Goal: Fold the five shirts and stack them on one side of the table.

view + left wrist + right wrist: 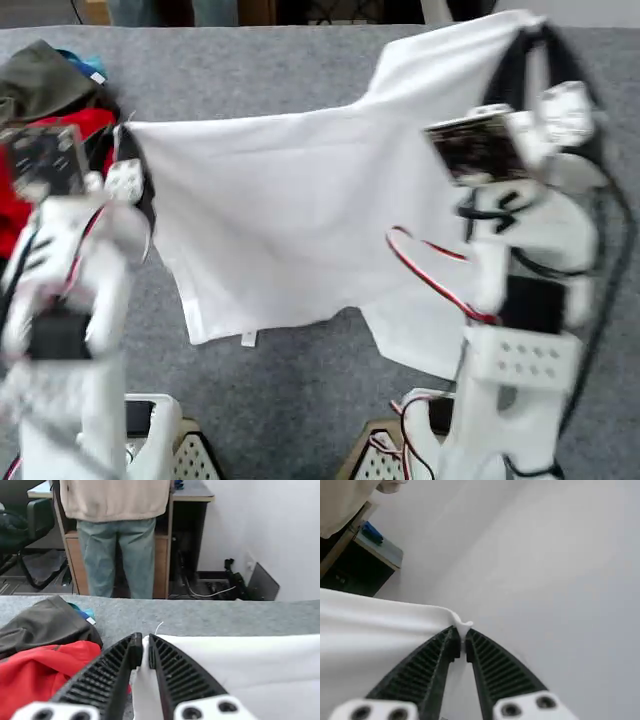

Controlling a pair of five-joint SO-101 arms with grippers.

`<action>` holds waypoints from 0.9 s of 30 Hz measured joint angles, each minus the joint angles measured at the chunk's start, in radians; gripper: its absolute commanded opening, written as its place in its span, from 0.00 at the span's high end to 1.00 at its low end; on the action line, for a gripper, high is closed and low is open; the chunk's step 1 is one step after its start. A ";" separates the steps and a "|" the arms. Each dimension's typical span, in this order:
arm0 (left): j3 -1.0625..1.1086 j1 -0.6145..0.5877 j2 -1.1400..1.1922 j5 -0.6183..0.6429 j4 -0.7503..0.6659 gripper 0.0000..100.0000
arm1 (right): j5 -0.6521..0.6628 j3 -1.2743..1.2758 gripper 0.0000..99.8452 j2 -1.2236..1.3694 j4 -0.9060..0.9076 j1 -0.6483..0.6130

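The white shirt [290,220] is stretched wide between the two arms above the grey table [300,60]. The left gripper [145,647] is clamped on one corner of its edge, and the right gripper [461,640] pinches another corner at the far right, held higher. At the table's far left lie a crumpled red shirt [35,675] and a dark grey shirt [45,622] - touching, unfolded.

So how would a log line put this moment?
left pincer: shut on white shirt | right pincer: shut on white shirt | shirt: stretched between them | red, dark clothes: beside left pincer
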 measured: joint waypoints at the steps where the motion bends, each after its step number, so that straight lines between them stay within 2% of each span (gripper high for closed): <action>1: 0.072 -0.005 0.020 0.000 -0.110 0.97 | 0.014 0.064 0.99 0.015 -0.077 -0.017; 4: 0.138 -0.009 0.110 0.000 -0.370 0.97 | 0.026 0.161 0.99 0.106 -0.275 -0.035; 8: 0.071 -0.009 0.310 0.000 -0.460 0.97 | 0.026 0.117 0.99 0.288 -0.353 -0.038; 16: -0.272 -0.009 0.758 0.000 -0.476 0.97 | -0.060 -0.233 0.99 0.689 -0.361 -0.035; 21: -0.422 -0.012 0.918 0.000 -0.471 0.97 | -0.064 -0.391 0.99 0.850 -0.361 -0.035; 24: -0.494 -0.012 0.959 -0.023 -0.394 0.97 | -0.064 -0.474 0.99 0.913 -0.339 -0.035; 27: -0.572 -0.012 0.999 -0.046 -0.321 0.97 | -0.069 -0.600 0.99 0.979 -0.232 -0.035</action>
